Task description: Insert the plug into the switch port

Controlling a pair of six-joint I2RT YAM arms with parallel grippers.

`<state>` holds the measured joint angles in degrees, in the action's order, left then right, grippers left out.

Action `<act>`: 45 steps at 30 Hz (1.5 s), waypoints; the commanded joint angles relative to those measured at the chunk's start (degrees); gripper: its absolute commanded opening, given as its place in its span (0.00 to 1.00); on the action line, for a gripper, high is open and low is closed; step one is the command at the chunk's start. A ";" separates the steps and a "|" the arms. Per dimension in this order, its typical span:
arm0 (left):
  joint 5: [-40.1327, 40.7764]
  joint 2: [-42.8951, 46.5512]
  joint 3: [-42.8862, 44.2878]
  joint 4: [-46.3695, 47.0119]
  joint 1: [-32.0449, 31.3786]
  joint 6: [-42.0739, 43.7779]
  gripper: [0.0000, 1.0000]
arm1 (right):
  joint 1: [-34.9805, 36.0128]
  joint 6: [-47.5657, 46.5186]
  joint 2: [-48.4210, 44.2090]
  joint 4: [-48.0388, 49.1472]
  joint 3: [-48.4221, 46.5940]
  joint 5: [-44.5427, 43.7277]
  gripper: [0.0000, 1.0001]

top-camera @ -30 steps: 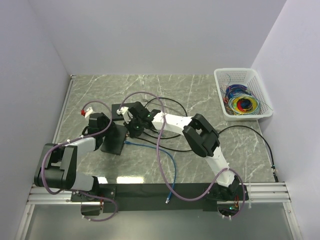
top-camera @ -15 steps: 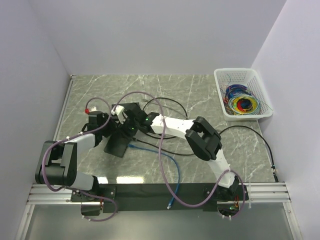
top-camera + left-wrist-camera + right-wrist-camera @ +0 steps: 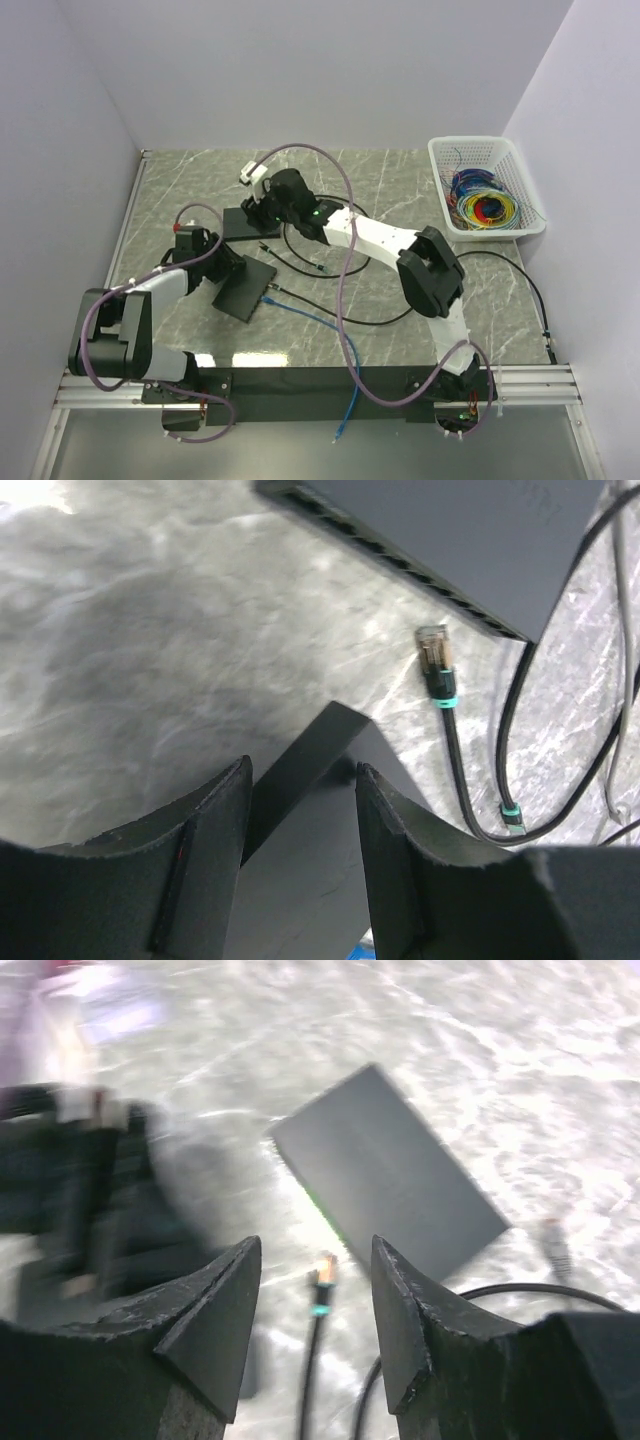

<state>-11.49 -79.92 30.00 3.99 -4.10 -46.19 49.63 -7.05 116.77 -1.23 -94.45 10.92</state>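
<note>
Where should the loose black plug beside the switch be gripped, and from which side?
Take the plug on its black boot, between the clear tip and the teal band, from straight above, closing across its width. It lies flat on the table with the tip toward the switch, so the tip stays free.

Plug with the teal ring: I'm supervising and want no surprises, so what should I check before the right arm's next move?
1. Plug reachable: ok, lying loose on the table, not inserted.
2. Right gripper free: ok, jaws open, nothing between them.
3. Left gripper steadying: not yet, jaws still open around a corner of the near switch.
4. Ports exposed: ok, the far switch shows its port row towards the plug.
5. Target switch: cannot tell, two switches are present.
6. Plug tab orientation: cannot tell, too small.
</note>
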 commanded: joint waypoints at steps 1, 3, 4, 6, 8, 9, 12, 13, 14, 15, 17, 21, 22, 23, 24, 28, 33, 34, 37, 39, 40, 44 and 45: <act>1.46 2.75 -1.17 -3.81 1.63 0.40 0.52 | -0.41 -0.07 5.46 -3.15 -5.55 -3.09 0.55; 2.25 4.42 -1.78 -3.81 2.69 0.32 0.52 | -0.58 0.02 7.58 -5.70 -8.72 -3.62 0.53; 2.52 5.47 -1.96 -3.81 2.95 0.32 0.53 | -0.84 0.02 9.25 -6.49 -10.29 -3.45 0.53; 3.66 6.53 -2.40 -5.48 3.39 0.32 0.53 | -0.93 -0.25 10.66 -7.99 -11.10 -2.75 0.51; 4.10 7.93 -2.75 -5.66 3.66 0.23 0.53 | -0.85 -0.07 11.11 -8.52 -11.10 -2.57 0.50; 4.28 8.37 -3.10 -5.66 3.92 0.14 0.53 | -0.85 0.02 11.20 -8.61 -10.84 -2.92 0.49; 4.28 9.34 -3.72 -5.57 3.92 0.05 0.53 | -0.93 0.46 11.20 -8.17 -9.00 -3.62 0.49; 4.37 9.52 -3.72 -5.74 3.92 0.14 0.53 | -0.93 0.63 10.85 -7.82 -7.51 -3.62 0.49; 4.19 9.43 -3.81 -5.66 3.92 0.14 0.53 | -1.02 0.89 10.76 -7.56 -7.06 -3.62 0.49; 4.19 9.43 -3.89 -5.66 3.92 0.14 0.53 | -0.94 0.98 10.93 -7.64 -6.71 -3.54 0.49; 4.02 9.43 -3.98 -5.40 3.92 0.05 0.52 | -0.85 1.33 11.46 -8.34 -6.53 -3.27 0.49; 4.54 10.57 -4.16 -5.75 3.92 -0.12 0.52 | -0.93 1.77 12.87 -9.40 -6.36 -2.83 0.49; 4.72 11.18 -4.25 -5.83 3.92 -0.12 0.52 | -1.02 1.86 13.04 -9.31 -6.01 -2.74 0.49; 4.89 11.45 -4.25 -6.18 3.92 -0.21 0.53 | -1.02 2.12 13.22 -9.40 -6.09 -2.31 0.49; 4.98 11.80 -4.25 -6.27 3.92 -0.21 0.53 | -1.11 2.13 13.74 -9.57 -6.09 -2.13 0.49; 4.81 12.77 -3.90 -7.06 3.92 -0.21 0.53 | -1.02 2.21 15.50 -11.16 -7.67 -1.95 0.47; 4.19 13.30 -3.11 -7.50 3.92 -0.30 0.52 | -1.02 2.13 15.95 -12.04 -6.62 -1.17 0.34; 4.10 13.39 -3.02 -7.50 3.92 -0.39 0.52 | -1.11 1.95 15.86 -12.12 -5.92 -0.99 0.29; 3.75 13.74 -3.02 -7.42 3.92 -0.65 0.52 | -1.02 1.78 15.33 -12.12 -5.39 -0.90 0.14; 3.66 14.00 -2.67 -7.42 3.92 -0.74 0.52 | -1.02 1.86 14.20 -11.43 -5.13 -0.55 0.06; 3.49 14.18 -2.40 -7.59 3.92 -0.65 0.52 | -1.02 2.04 13.49 -11.07 -4.43 -0.20 0.01; 0.95 15.40 -0.74 -6.20 3.92 0.14 0.50 | -1.02 3.88 8.48 -6.78 -1.18 2.17 0.00; 0.24 15.76 -0.73 -5.49 3.92 0.23 0.49 | -1.02 4.32 6.12 -5.98 -0.30 2.96 0.00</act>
<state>-8.43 -66.15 26.39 -4.01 -0.40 -46.26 48.49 -4.27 130.13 -10.33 -96.77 11.05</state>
